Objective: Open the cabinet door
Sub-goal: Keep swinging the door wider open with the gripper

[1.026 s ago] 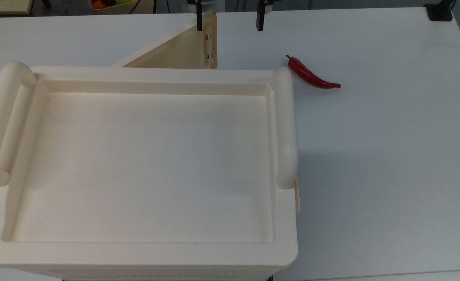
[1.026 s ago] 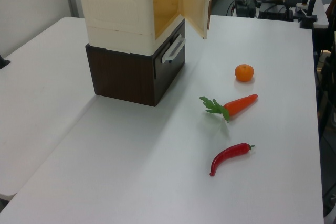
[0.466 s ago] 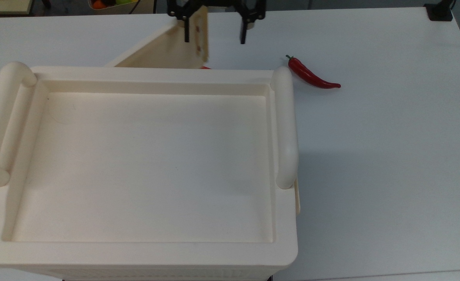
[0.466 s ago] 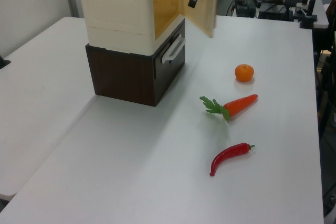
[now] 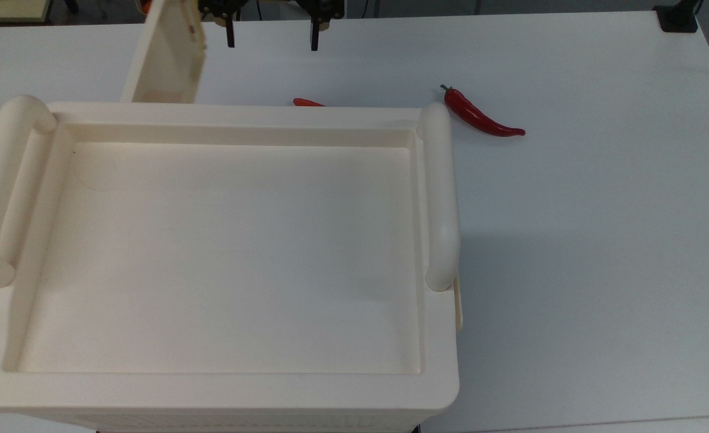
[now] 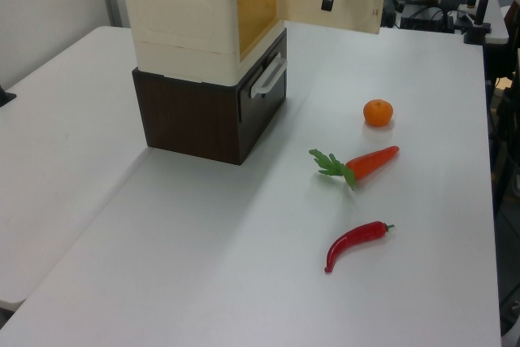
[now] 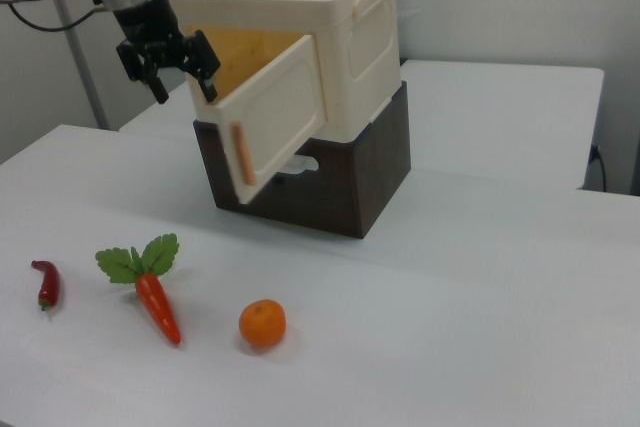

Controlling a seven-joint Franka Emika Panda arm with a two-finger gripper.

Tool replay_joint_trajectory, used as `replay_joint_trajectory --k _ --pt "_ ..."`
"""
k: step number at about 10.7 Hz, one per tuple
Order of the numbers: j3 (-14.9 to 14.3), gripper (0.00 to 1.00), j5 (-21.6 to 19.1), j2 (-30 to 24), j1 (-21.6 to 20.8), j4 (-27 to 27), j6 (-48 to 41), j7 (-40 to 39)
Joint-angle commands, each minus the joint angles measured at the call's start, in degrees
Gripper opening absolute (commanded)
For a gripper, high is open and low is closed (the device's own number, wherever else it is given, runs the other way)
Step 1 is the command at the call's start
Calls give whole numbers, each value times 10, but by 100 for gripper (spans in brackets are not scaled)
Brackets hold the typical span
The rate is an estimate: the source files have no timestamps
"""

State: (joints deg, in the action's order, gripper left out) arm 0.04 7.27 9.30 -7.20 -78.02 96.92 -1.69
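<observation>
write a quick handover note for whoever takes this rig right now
Tool: open, holding nothing, hanging in front of the cabinet's opening, beside the door's free edge.
Cabinet: cream box sitting on a dark drawer unit on the white table.
Door: swung wide open, amber inside of the cabinet exposed.
Loose on the table: chilli, carrot, orange.
Done: the door looks fully open.
Left: probably just back the tool away from the door.
</observation>
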Motion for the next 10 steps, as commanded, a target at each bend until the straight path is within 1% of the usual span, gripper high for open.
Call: replay_joint_trajectory --k 1,2,3,5,6,7,10 --pt "2 100 -9 -16 -8 -70 -16 36" --pt "2 100 -9 -28 -6 -104 -10 58" --pt "3 100 -12 -46 -3 -134 -10 62" --pt "-3 100 -37 -81 8 -185 -8 62" --pt "-4 100 -48 -91 21 -194 -9 61" --pt "-5 100 -49 -91 32 -194 -15 53" --pt "-12 100 -44 -89 45 -181 -16 53"
